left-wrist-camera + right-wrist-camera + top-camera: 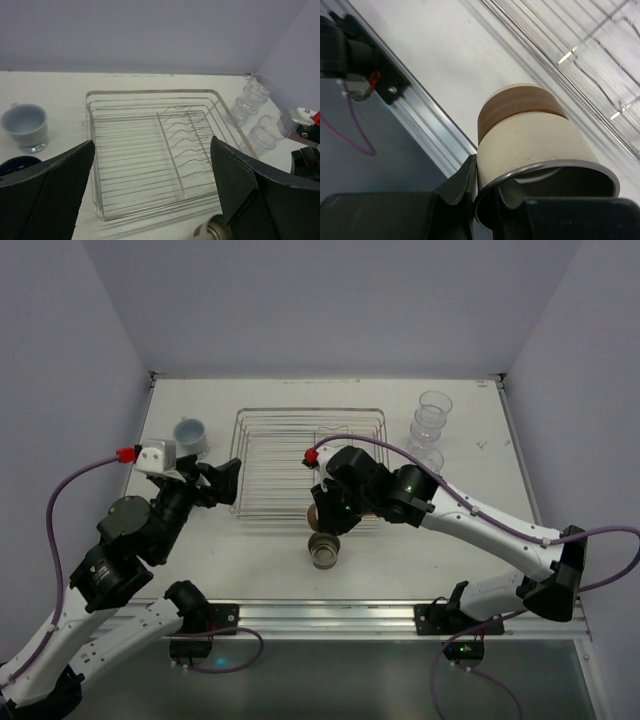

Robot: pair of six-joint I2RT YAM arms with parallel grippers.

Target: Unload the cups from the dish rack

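The rectangular silver wire dish rack (290, 455) sits mid-bench (260, 560). Just off its near edge the right gripper (325, 512) hangs low, its jaws pinched on the rim of a cream cup with a brown band (530, 132). One finger is outside the cup's wall and the other is in its mouth.

A second tan cup (323, 550) sits on the bench just nearer the arms. The left gripper (222, 483) is beside the rack's left end, with its jaws spread wide and nothing between them.

A pale blue-white cup (190, 432) stands on the bench to the left of the rack. From the left wrist view, the rim of a dark blue cup (17, 164) shows close by it. A cluster of clear plastic tumblers (430, 425) stands on the bench to the rack's right.
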